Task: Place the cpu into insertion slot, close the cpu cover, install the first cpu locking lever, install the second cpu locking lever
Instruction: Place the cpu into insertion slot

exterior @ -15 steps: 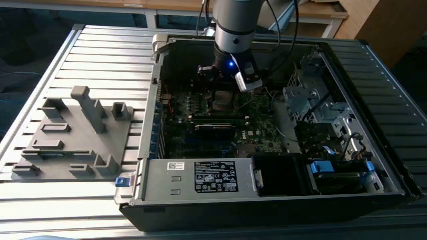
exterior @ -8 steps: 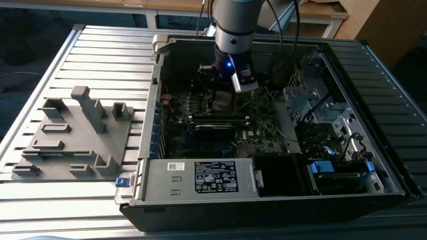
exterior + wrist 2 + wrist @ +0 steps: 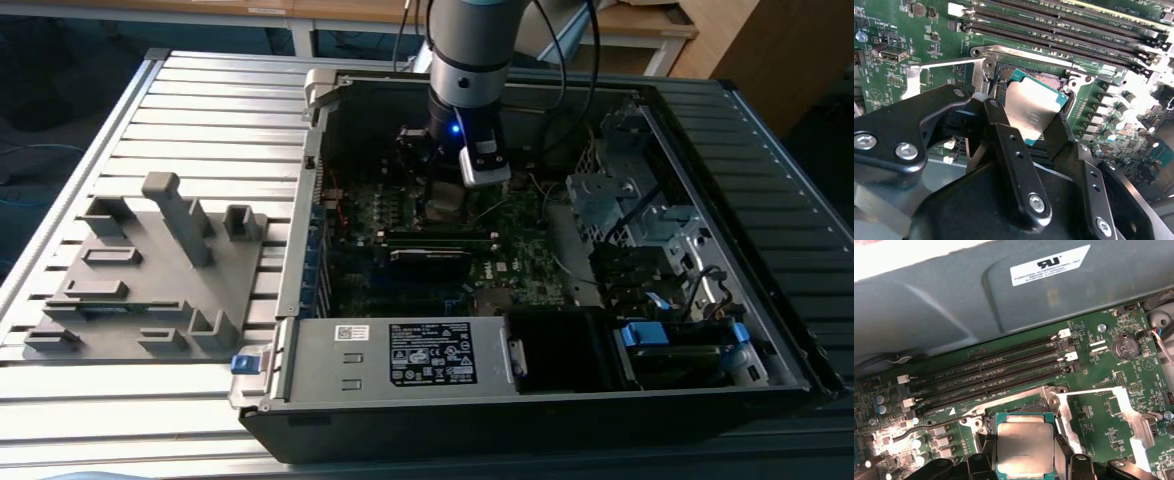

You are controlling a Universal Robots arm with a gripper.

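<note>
While the gripper (image 3: pixel 1030 131) has its jaws pinched on two opposite edges of the cpu (image 3: pixel 1033 107), hanging tilted right over the insertion slot (image 3: pixel 1046 79), I'd say that light, stiff little chip is fragile underneath, so edge-holding looks right to me.

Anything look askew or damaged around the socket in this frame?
Nothing damaged. The cpu, held in the gripper, hangs tilted over the insertion slot in the second wrist view, not yet seated flat; the cpu cover lies swung open beside it.
</note>
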